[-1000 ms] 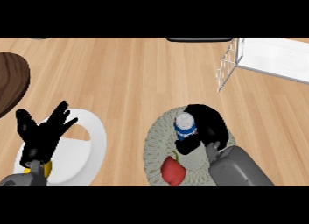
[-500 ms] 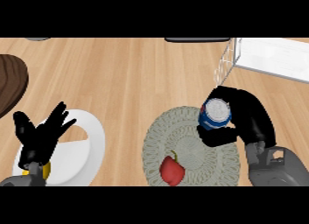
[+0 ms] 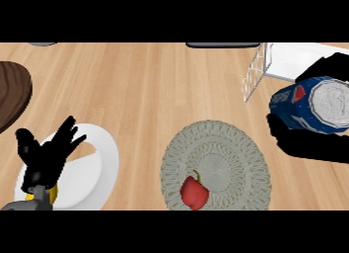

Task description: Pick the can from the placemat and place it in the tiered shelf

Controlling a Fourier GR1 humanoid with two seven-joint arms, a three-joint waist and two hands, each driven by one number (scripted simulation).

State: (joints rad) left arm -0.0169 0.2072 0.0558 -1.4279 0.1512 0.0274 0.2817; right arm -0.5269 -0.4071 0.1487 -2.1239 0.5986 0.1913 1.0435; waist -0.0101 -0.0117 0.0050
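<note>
At the far left I see a dark brown wooden board (image 3: 2, 99); next to it my left hand (image 3: 45, 153) rests open with its fingers up, over the white plate (image 3: 104, 163), and it holds nothing; in the middle lies the round grey placemat (image 3: 221, 148), and only a small red fruit (image 3: 195, 192) sits on it, near its lower edge; the can is not on the mat, so I judge the picking-up part is done; to the right of the mat, near the top, stands the white wire tiered shelf (image 3: 279, 62); the blue can (image 3: 319, 106) is up in the air just beside the shelf's front corner, tipped so its silver top faces me; it is not in the shelf yet, so the putting-in part is what is left; my right hand (image 3: 316, 146) is curled round the can, with dark fingers showing above it and the thumb below it; I think the can has to go further over to the shelf before the hand lets go.
</note>
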